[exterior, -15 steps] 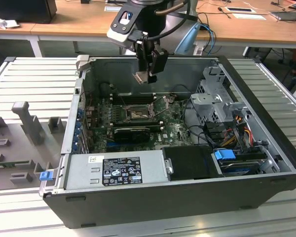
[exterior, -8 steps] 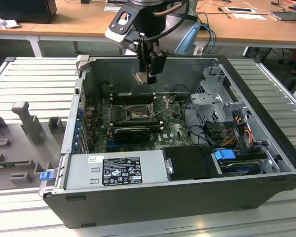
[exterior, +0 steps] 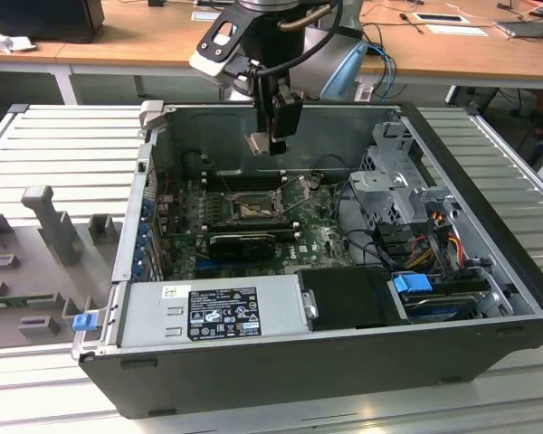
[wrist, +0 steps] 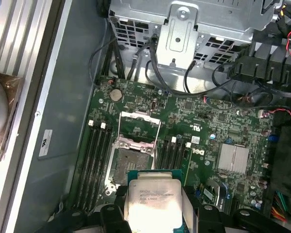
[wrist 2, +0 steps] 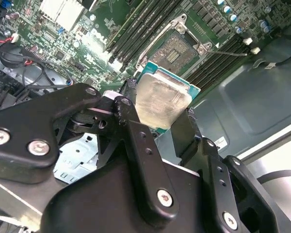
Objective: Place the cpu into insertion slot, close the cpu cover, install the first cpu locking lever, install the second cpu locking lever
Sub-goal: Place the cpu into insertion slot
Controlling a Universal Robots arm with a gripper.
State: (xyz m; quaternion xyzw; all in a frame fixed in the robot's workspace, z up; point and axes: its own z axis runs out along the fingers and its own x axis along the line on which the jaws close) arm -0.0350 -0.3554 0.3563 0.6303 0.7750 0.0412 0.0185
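Both fingers (wrist 2: pixel 132 124) are closed on the cpu (wrist 2: pixel 161 99), pinching it by two opposite edges, metal top facing the second wrist view. In the first wrist view the cpu (wrist: pixel 152 198) sits flat between the finger pads with green substrate showing at the rim. In the exterior view the gripper (exterior: pixel 273 143) hangs over the rear half of the open computer case (exterior: pixel 344 362), well above the board, so the chip is in the air and not seated.

The insertion slot (wrist: pixel 128 167) lies below and just ahead of the chip in the first wrist view, pin field exposed. The cpu cover (wrist: pixel 136 142) looks swung back and open, window frame lying over the motherboard (wrist: pixel 203 126). Memory slots (wrist: pixel 94 160) run alongside the socket. A thin lever rod (wrist 2: pixel 228 51) sticks out beside the slot and looks unlatched. The case rests on a grey slatted table (exterior: pixel 63 145).

Handling, as a judgement: the chip is light, thin and rigid. Its metal top is smooth and probably slippery, so an edge grip like this one fits best. The underside contacts and socket pins are fragile, so keep it level, use no side force and do not press.
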